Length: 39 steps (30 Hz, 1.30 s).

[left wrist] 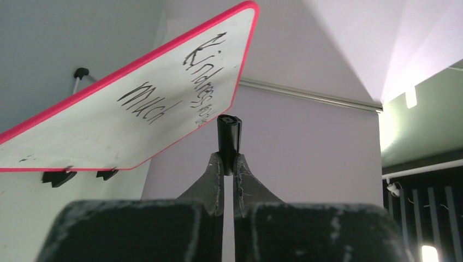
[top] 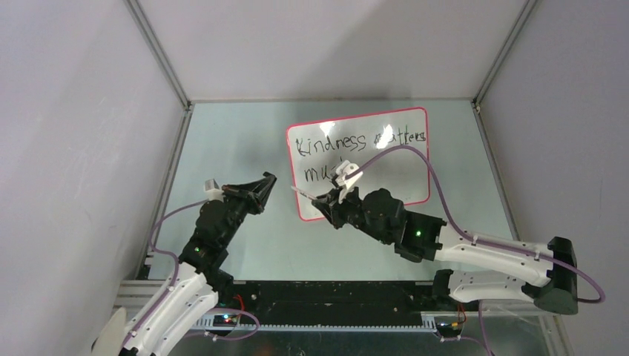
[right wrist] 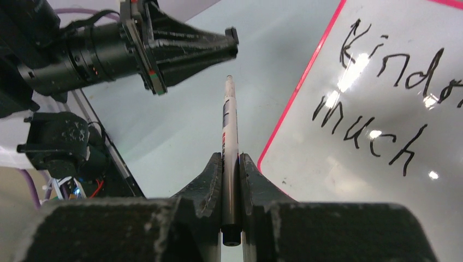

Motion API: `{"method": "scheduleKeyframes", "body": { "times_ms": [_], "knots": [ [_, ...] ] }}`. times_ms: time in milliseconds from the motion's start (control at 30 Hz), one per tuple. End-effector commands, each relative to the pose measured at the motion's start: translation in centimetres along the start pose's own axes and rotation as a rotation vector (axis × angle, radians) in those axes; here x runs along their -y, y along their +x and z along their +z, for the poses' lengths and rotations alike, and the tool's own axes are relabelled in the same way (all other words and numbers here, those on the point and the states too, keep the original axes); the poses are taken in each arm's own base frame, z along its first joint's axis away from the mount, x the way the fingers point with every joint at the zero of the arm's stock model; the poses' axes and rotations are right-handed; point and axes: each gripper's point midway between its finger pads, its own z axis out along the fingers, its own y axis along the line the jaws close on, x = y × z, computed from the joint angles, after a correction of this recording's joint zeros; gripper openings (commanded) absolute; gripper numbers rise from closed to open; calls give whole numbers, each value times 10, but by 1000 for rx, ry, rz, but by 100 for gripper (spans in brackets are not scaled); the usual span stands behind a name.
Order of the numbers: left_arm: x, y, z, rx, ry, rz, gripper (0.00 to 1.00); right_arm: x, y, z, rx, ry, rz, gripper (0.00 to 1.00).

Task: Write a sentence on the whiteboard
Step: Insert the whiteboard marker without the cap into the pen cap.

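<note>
The right hand (right wrist: pixel 231 161) is clenched on a marker (right wrist: pixel 230 125), gripping it near its back end so the barrel sticks forward past the fingertips. The left hand (left wrist: pixel 229 161) is clenched too, pinching a short black cap (left wrist: pixel 228 135) that stands out from its tips. The two hands face each other over the pale green surface (top: pixel 237 141), near the left edge of the board. The marker's tip points toward the left hand, close to it but with a gap between.

Beyond them the whiteboard (top: pixel 393 178) stands propped at a slant on the surface, toward the far right, its red-pink rim (top: pixel 297 185) passing just beside the right hand. The sentence (top: pixel 334 142) is in uneven black strokes near the top left of the board: "Kindness matters" on the first line, "much" below it. Two small black clip feet (left wrist: pixel 57 176) show at one edge of the board.
</note>
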Motion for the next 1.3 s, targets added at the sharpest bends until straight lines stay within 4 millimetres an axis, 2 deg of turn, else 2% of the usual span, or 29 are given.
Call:
{"method": "scheduleKeyframes", "body": {
  "times_ms": [0,333,800,1267],
  "knots": [
    [18,3,-6,-7,23,-36,0,-4,-49,8,132,30,-9,0],
    [10,7,-7,-34,8,-75,0,-12,-44,28,102,29,-33,0],
    [14,12,-9,-64,29,-103,0,-17,-31,39,67,19,-38,0],
    [15,13,-10,-74,33,-104,0,-18,-34,44,67,22,-43,0]
  ]
}}
